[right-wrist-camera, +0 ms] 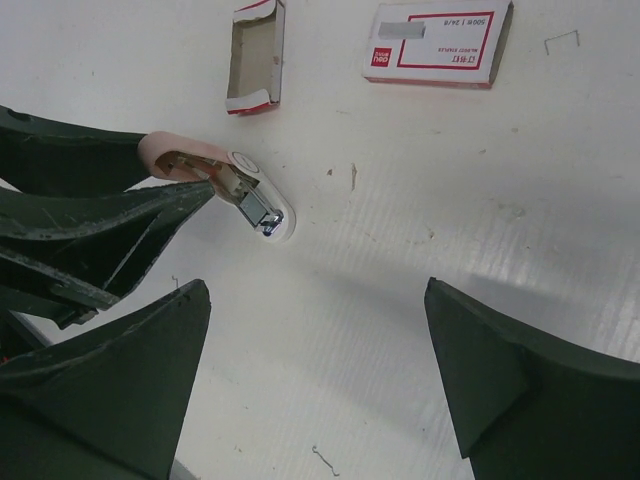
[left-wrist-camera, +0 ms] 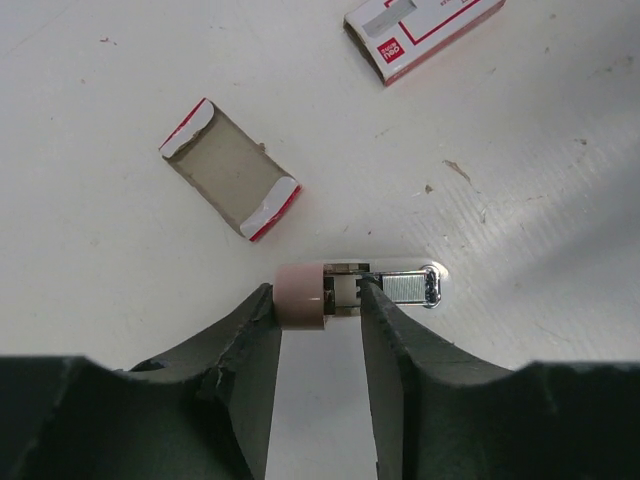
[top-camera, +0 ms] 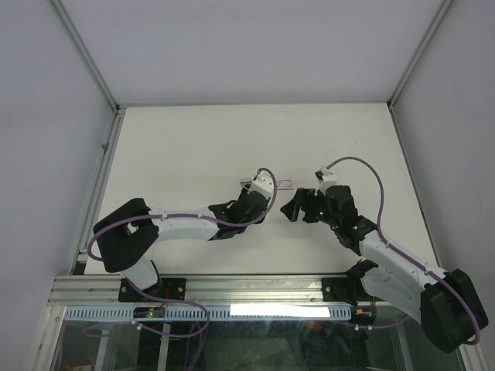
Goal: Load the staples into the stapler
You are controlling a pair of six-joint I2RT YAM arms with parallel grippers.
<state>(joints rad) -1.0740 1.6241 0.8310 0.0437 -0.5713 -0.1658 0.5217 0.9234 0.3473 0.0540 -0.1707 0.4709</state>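
Observation:
The stapler [left-wrist-camera: 300,296] rests on the white table, its pale pink half [right-wrist-camera: 190,152] raised off the white base [right-wrist-camera: 283,215]. A silvery strip of staples [left-wrist-camera: 405,288] lies in the base's metal rail. My left gripper [left-wrist-camera: 318,295] is narrowly shut on the pink half: one finger outside it, the other inside the V against the rail. The staples' red-and-white box sleeve [left-wrist-camera: 425,30] and its tray [left-wrist-camera: 230,170], which shows only bare cardboard, lie just beyond. My right gripper [right-wrist-camera: 318,290] hovers wide open to the stapler's right, holding nothing.
A loose bent staple [right-wrist-camera: 325,462] lies near my right gripper and another [right-wrist-camera: 562,40] beside the sleeve [right-wrist-camera: 440,45]. In the top view both grippers [top-camera: 267,189] [top-camera: 298,207] meet mid-table, with aluminium frame rails [top-camera: 232,290] at the near edge and sides.

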